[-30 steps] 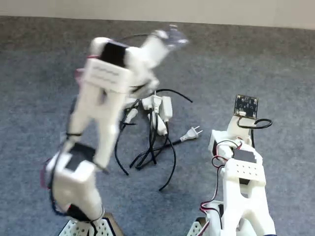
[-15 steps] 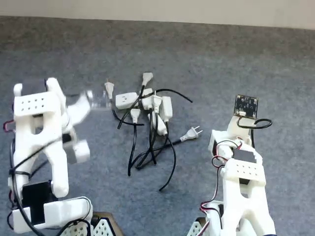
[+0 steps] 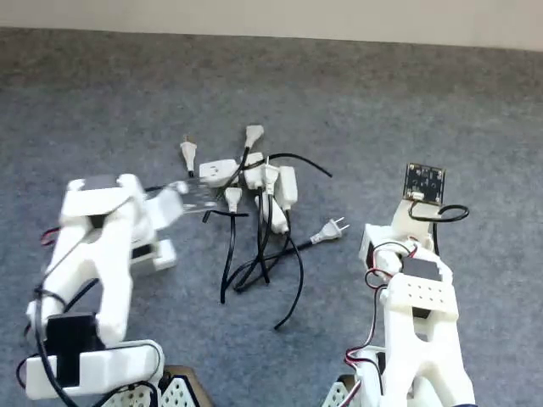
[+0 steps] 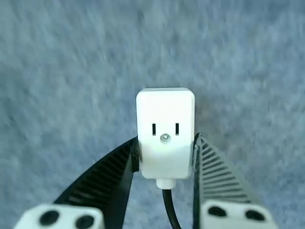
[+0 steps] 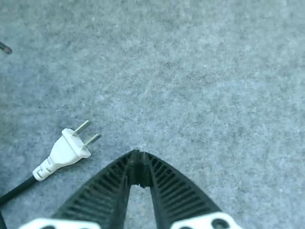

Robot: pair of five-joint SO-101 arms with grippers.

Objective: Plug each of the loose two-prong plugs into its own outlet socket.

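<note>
My left gripper is part open around a white outlet socket, its two slots facing the camera and its black cord running back between the fingers. In the high view that gripper sits at the left edge of a tangle of white sockets and black cords. Loose white two-prong plugs lie at the back left, the back and by the gripper. Another plug lies on the carpet just beside my right gripper, which is shut on nothing.
Grey carpet covers the whole surface, with a pale wall strip along the back. Black cords loop forward from the tangle. The right arm stands folded at the front right.
The left arm swung down from high over the back of the tangle, out to the left, then in toward the tangle's left edge. The right arm stayed still.
</note>
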